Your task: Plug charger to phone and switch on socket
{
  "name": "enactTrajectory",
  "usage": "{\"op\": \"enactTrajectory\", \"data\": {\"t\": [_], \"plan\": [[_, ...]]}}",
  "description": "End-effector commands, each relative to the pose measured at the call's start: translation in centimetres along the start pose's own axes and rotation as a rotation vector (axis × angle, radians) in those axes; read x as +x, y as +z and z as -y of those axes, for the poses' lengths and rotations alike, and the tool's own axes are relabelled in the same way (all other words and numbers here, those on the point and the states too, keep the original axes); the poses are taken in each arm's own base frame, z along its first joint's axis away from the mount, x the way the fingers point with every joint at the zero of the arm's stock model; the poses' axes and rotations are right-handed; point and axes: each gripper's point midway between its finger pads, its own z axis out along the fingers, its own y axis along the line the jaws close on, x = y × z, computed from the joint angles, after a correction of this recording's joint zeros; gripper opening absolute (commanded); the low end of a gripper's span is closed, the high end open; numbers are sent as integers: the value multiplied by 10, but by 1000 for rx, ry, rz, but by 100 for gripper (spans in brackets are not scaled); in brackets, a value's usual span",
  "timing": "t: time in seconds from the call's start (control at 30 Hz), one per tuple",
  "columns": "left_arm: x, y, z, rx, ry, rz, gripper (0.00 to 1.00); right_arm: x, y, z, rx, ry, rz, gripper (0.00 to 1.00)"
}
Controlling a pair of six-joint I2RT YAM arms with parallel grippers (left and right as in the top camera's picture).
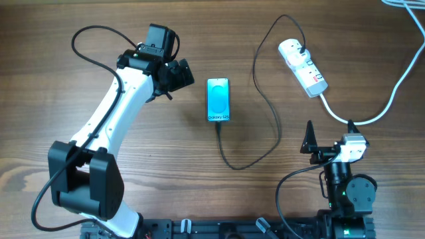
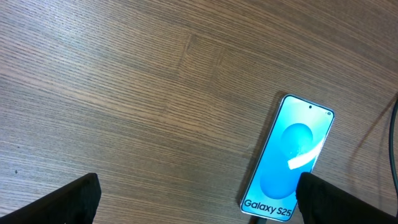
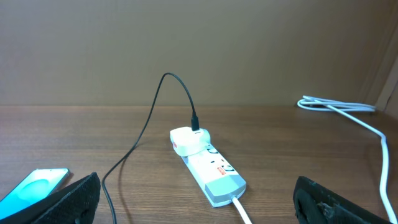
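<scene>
phone (image 1: 218,99) centre | socket (image 1: 303,66) right, behind | charger (image 1: 278,133) cable between them

Matt grained wood table (image 1: 60,79); glossy phone (image 1: 218,99) screen; white plastic socket (image 1: 303,67).

Looks like a robot lab or test room. Wooden table (image 1: 219,33) with a big white robot arm (image 1: 109,119) and a small black one (image 1: 345,182) standing at its edge, bare brown wall (image 3: 186,37) behind, white power strip (image 1: 303,66) lying on top.
</scene>
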Motion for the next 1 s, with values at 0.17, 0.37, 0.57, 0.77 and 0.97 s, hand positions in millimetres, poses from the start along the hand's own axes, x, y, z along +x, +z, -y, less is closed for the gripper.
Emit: {"op": "enactTrajectory", "data": {"t": [0.17,0.37,0.57,0.77,0.97], "plan": [[-2,0,-4,-13,-11,8,100,-3,-1,0,0,-9,12,100],[-2,0,-4,-13,-11,8,100,-3,-1,1,1,-9,12,100],[-2,0,-5,-18,-11,11,100,-3,-1,1,1,-9,12,100],[-13,-6,-23,-116,0,78,100,-3,-1,1,1,-9,12,100],[-11,-27,-36,-148,-3,121,100,-3,-1,0,0,-10,13,100]]}}
